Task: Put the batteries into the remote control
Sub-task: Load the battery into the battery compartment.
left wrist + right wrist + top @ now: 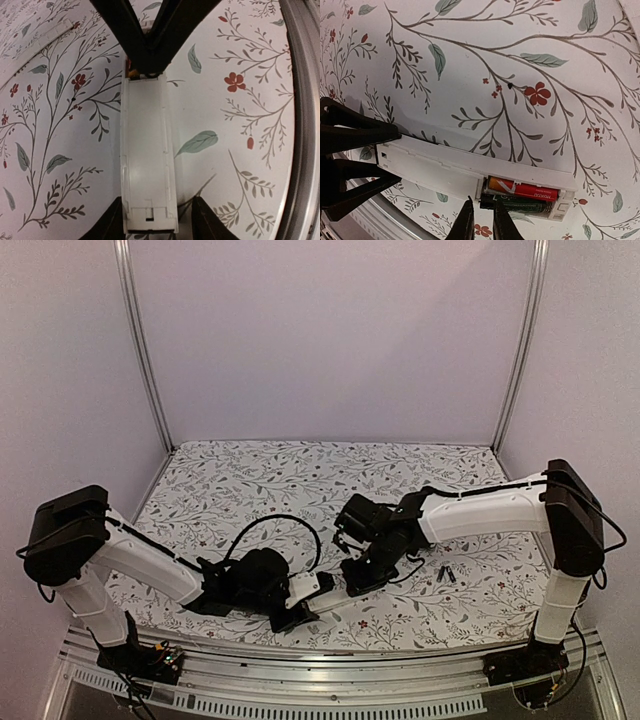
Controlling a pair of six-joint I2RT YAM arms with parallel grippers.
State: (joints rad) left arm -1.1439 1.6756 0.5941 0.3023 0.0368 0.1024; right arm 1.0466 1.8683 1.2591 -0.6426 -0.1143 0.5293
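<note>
By the table's (300,470) near edge, the left gripper (157,222) clamps the left end of the white remote control (445,167). At the remote's right end, a red battery (522,189) and a black battery (520,204) sit side by side in the open compartment. The right gripper (484,220) hangs over them. Its fingertips (466,222) are barely parted, gripping nothing, at the black cell's inner end. Further right, two loose batteries (445,575) lie on the cloth.
</note>
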